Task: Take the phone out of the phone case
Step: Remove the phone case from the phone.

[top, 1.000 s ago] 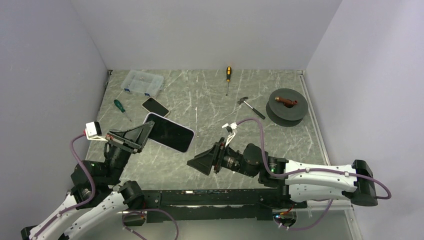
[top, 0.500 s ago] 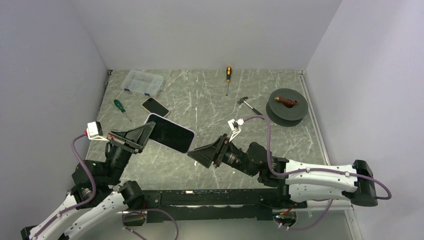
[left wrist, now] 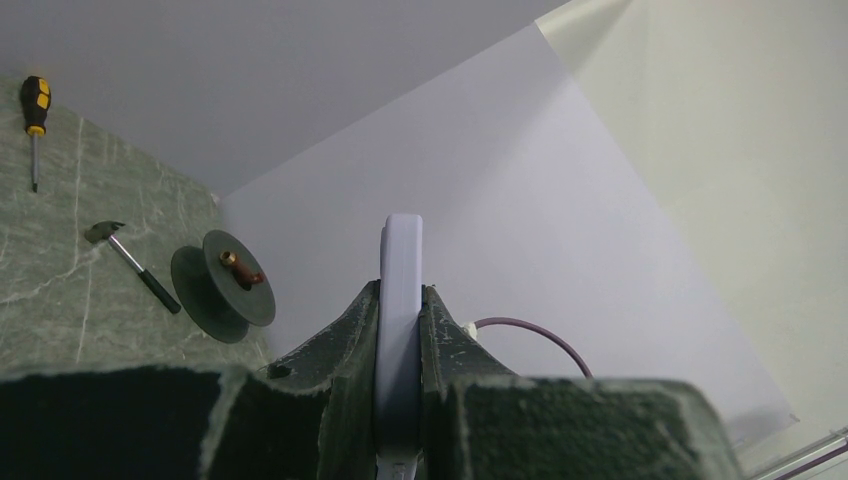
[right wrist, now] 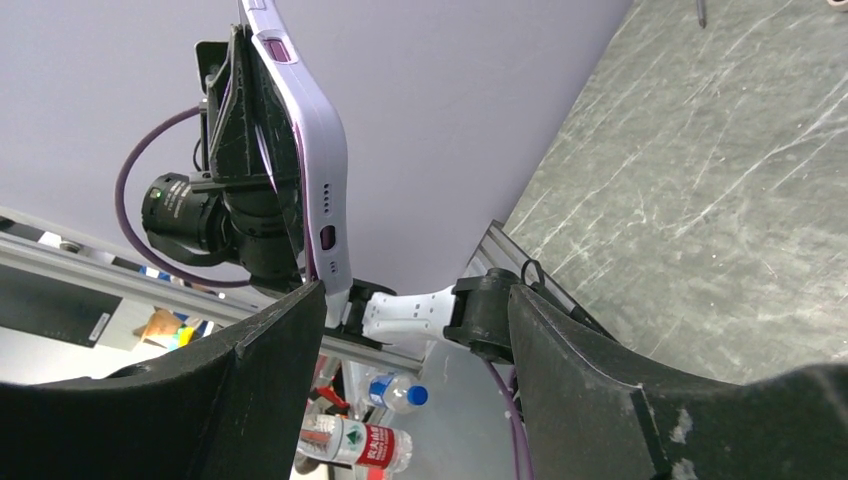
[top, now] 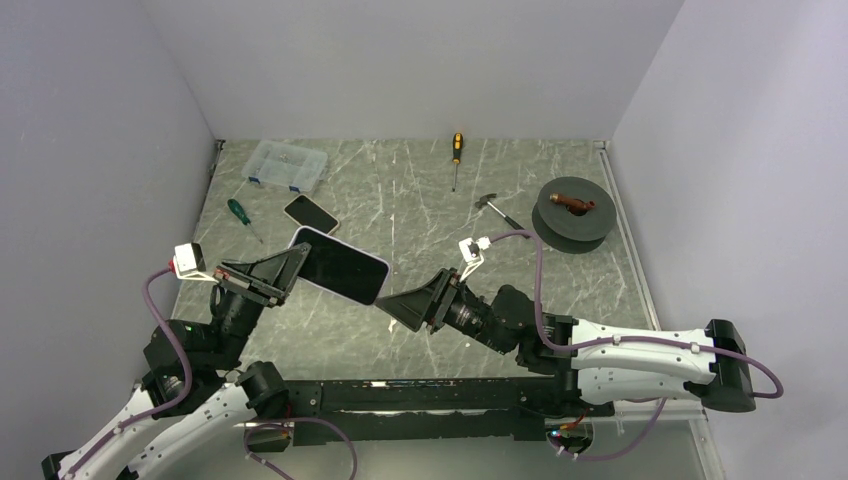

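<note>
A phone with a dark screen in a pale lilac case point(top: 338, 265) is held in the air over the left half of the table. My left gripper point(top: 282, 268) is shut on its left end; in the left wrist view the case edge point(left wrist: 400, 330) stands clamped between both fingers. My right gripper point(top: 412, 303) is open and empty, just right of the phone's free corner. In the right wrist view the cased phone point(right wrist: 312, 150) shows edge-on at the upper left, beside the left finger point(right wrist: 250, 390).
A second dark phone point(top: 310, 213), a green screwdriver point(top: 238, 212) and a clear plastic box point(top: 288, 165) lie at the back left. A yellow-handled screwdriver point(top: 457, 152), a hammer point(top: 500, 213) and a dark spool point(top: 573, 210) lie at the back right.
My right gripper has shifted only slightly, still open beside the phone's free corner. The left gripper and phone have barely moved.
</note>
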`<state>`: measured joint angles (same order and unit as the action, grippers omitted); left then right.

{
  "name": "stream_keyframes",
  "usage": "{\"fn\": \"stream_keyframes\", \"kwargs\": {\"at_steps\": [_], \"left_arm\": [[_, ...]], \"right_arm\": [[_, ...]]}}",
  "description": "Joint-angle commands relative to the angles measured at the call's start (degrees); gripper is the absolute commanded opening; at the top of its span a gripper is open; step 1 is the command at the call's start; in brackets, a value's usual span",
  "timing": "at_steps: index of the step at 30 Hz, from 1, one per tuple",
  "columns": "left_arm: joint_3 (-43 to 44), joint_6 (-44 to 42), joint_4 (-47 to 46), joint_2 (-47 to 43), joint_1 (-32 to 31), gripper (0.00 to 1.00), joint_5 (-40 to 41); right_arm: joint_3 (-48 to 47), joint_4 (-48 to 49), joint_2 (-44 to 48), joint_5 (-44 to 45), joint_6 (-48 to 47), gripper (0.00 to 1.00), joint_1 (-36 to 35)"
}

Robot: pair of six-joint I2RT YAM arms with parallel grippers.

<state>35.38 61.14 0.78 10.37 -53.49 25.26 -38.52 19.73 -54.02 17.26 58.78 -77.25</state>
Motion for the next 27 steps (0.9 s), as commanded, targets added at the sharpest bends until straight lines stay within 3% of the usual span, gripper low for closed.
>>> {"fn": "stream_keyframes", "kwargs": {"at_steps": [1,27], "left_arm": [[1.55,2.08,-5.91,0.18,-0.19,0.00,-1.34],[1.15,4.70,-10.92,4.65,-0.19,0.00,-6.41]], "right_arm": [[-2.52,0.16,-0.33,1.92,0.95,0.69,-0.09],[0.20,-0.82,-1.34,2.03,6.82,0.69,3.61]]}}
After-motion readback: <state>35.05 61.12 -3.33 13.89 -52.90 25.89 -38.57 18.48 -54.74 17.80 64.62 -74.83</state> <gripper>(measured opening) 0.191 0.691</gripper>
